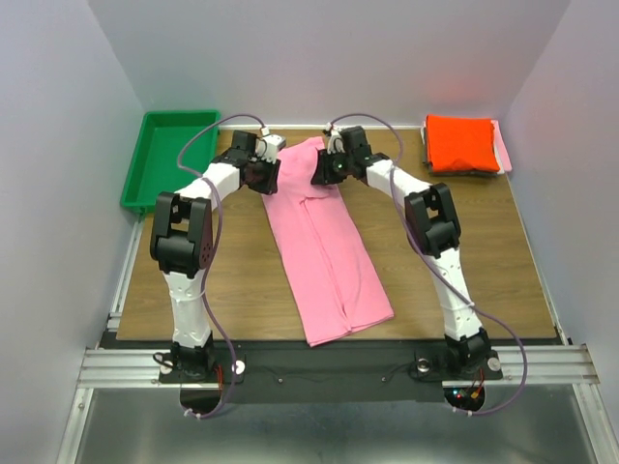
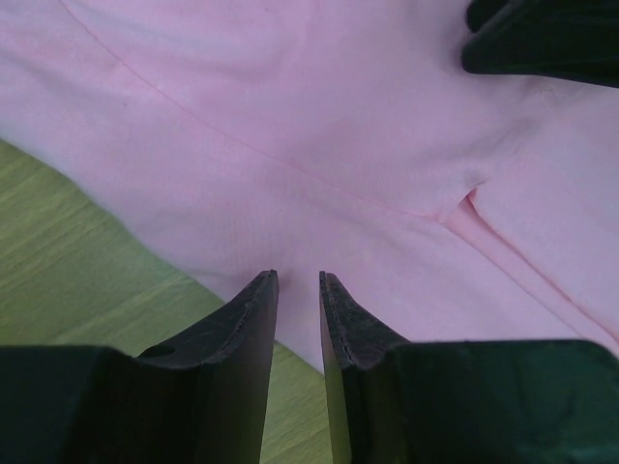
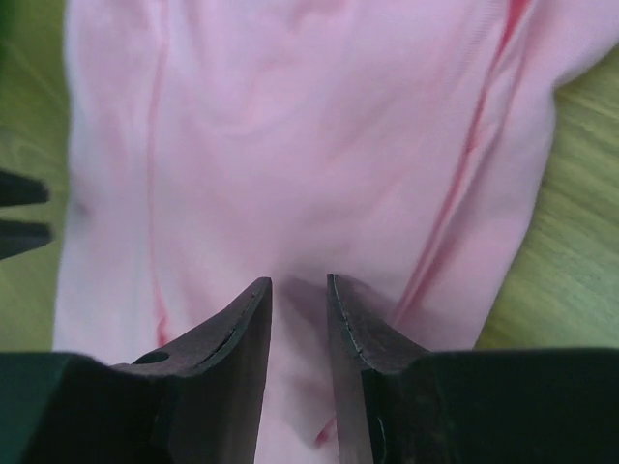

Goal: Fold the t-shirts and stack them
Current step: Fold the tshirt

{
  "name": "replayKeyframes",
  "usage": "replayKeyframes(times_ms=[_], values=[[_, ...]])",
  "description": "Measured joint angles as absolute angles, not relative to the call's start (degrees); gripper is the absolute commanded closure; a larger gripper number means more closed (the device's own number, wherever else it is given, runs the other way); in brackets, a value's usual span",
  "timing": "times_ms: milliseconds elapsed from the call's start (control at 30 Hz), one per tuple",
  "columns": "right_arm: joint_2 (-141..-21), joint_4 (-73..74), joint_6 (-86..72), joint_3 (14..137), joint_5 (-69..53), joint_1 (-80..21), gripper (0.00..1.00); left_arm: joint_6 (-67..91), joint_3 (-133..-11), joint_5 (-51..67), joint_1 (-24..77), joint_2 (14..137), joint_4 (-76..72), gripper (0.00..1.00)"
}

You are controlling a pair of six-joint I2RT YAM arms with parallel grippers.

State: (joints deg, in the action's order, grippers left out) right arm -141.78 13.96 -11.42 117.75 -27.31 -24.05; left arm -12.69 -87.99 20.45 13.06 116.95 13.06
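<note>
Wooden table (image 1: 242, 280), white walls (image 1: 58, 145) on three sides. Green tray (image 1: 164, 155) lies well out to the left of the left gripper (image 2: 298, 280). Folded orange t-shirt (image 1: 461, 142) lies well out to the right of the right gripper (image 3: 299, 282).

Pink t-shirt (image 1: 324, 242) is folded into a long strip. One end sits at both sets of fingertips; the long axis runs back toward the arm bases, slanting right.

Right fingers are nearly closed, closing on pink cloth. Left fingers are narrowly apart at the shirt's edge; cannot tell whether they have hold of it.
</note>
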Motion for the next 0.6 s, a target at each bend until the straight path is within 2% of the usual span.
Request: replayKeyframes(times_ms=[133,333,600], values=[[-146.02,11.29,-14.41,120.77,-25.32,-23.81,0.66,-12.01,-87.99,20.38,12.64,117.32,13.13,0.65],[-146.26,7.94,-21.1,119.66,-21.74,-22.15,0.67,-11.25,-88.29,20.34,11.44,117.67,13.32,0.65],[-142.04,3.07,-25.85,111.11,-18.85,-17.39,0.67,-11.07,-99.74,21.98,10.87,127.96,14.87,0.65]])
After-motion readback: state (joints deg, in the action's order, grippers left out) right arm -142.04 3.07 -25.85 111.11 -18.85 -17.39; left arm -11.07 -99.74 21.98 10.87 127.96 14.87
